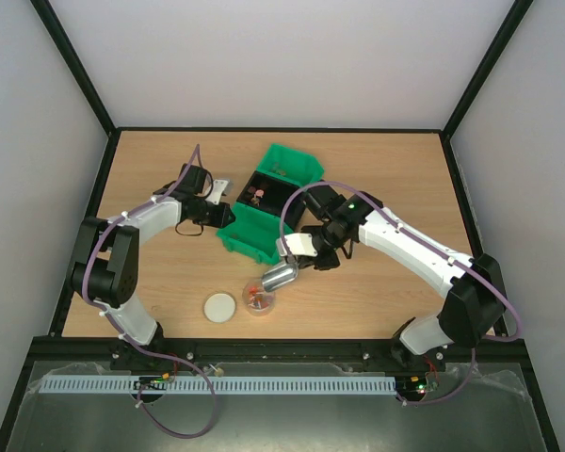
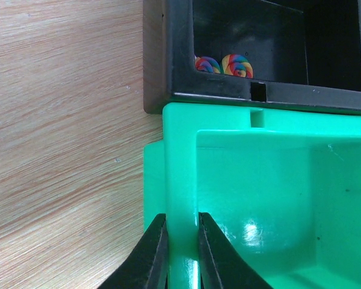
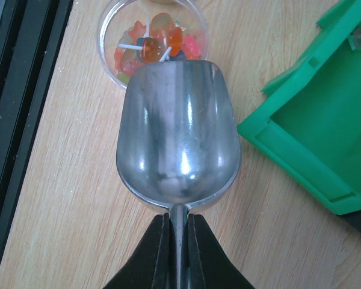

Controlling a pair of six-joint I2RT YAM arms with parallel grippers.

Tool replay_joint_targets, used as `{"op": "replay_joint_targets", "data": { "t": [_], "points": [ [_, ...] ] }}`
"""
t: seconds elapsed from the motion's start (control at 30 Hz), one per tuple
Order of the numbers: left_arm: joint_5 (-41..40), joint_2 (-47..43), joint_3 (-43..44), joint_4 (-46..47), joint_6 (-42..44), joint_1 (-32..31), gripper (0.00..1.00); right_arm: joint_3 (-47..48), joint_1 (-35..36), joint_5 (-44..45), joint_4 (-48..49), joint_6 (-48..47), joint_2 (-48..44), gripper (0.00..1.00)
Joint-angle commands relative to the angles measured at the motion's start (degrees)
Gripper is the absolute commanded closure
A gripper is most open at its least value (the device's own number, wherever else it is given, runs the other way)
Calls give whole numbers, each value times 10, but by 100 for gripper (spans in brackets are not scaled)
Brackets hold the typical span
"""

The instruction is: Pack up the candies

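The candies (image 3: 153, 39) lie in a small clear round jar (image 3: 108, 36): orange, pink, red and yellowish pieces, some on white sticks. They also show in the top view (image 1: 257, 297). My right gripper (image 3: 179, 226) is shut on the handle of a metal scoop (image 3: 177, 132). The scoop is empty, with its mouth at the jar's rim. My left gripper (image 2: 179, 226) is shut on the left wall of the near green bin (image 2: 180, 156), whose inside looks empty. Two swirl lollipops (image 2: 225, 64) lie in the black bin (image 2: 168, 54) behind it.
A second green bin (image 1: 297, 165) stands behind the black bin (image 1: 268, 193) and holds a few small pieces. A white round lid (image 1: 220, 307) lies left of the jar, near the table's front edge. A black frame rail (image 3: 12, 90) runs close to the jar.
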Motion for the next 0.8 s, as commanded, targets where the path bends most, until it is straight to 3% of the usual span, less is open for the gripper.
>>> {"op": "replay_joint_targets", "data": {
  "t": [0.0,0.43,0.77],
  "points": [
    [-14,-3,-1,-25,4,7,98,-6,-4,-4,19,69,-9,99],
    [-56,53,77,-39,9,43,98,-39,-149,-74,199,300,6,99],
    [-63,103,146,-53,28,72,78,-79,-277,-46,340,457,50,99]
  ]
}}
